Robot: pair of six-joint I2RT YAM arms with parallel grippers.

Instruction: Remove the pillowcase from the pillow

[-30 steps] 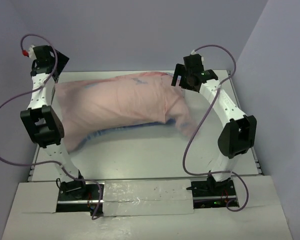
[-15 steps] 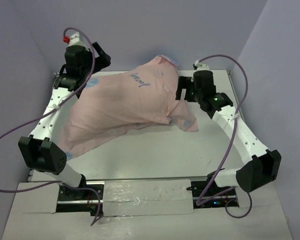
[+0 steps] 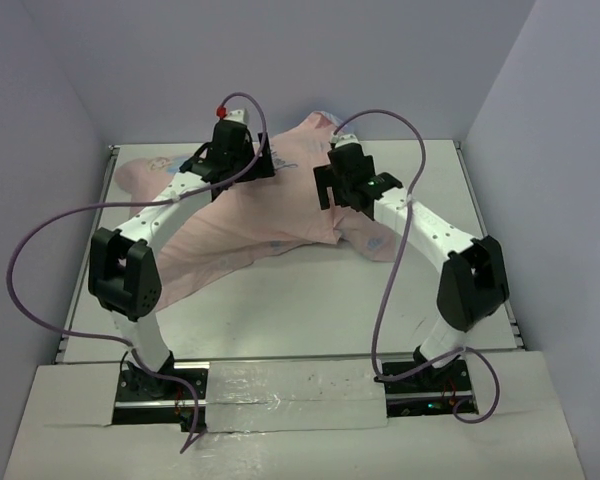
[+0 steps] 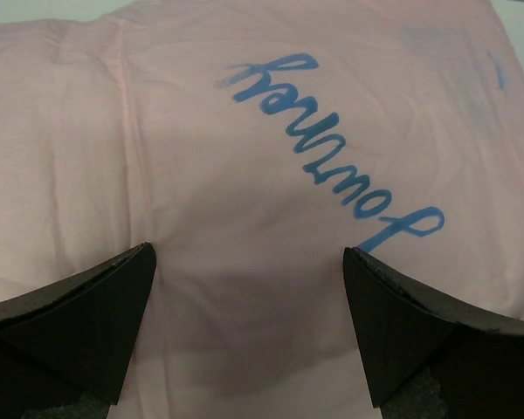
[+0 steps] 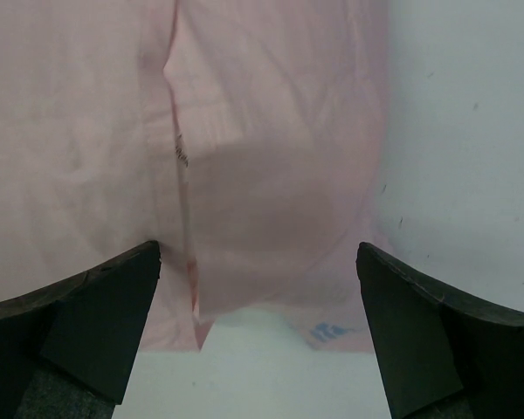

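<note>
Bearing everything, table (image 3: 310, 310): white and flat, with both arm bases at its near edge.
Pillowcase (image 3: 230, 215): pale pink side up. It is spread over the far half of the table, from the far-left corner to just right of centre. It is rumpled and heaped higher at the far middle, and one corner trails flat toward the right arm.
Pillow: hidden under the pink fabric; how far it sits inside the cover I cannot tell.
Left arm (image 3: 130, 270): bent in from the left, its wrist above the heaped far middle of the pillowcase.
Right arm (image 3: 440, 240): bent in from the right, its wrist above the right part of the pillowcase.
Cables (image 3: 40, 240): purple, looping from each base up to each wrist.
Left gripper (image 4: 248, 253): jaws spread wide with nothing between them. It hangs close over the pink cloth; whether it touches I cannot tell.
Right gripper (image 5: 258, 246): jaws spread wide and gripping nothing, above the cloth's edge, with bare table to one side.
Seam (image 5: 179, 157): a puckered line running down the pink cloth under the right gripper.
Blue handwriting (image 4: 327, 153): a slanted script word on the cloth, just ahead of the left gripper.
Blue mark (image 5: 330, 332): a small smudge near the cloth's edge.
</note>
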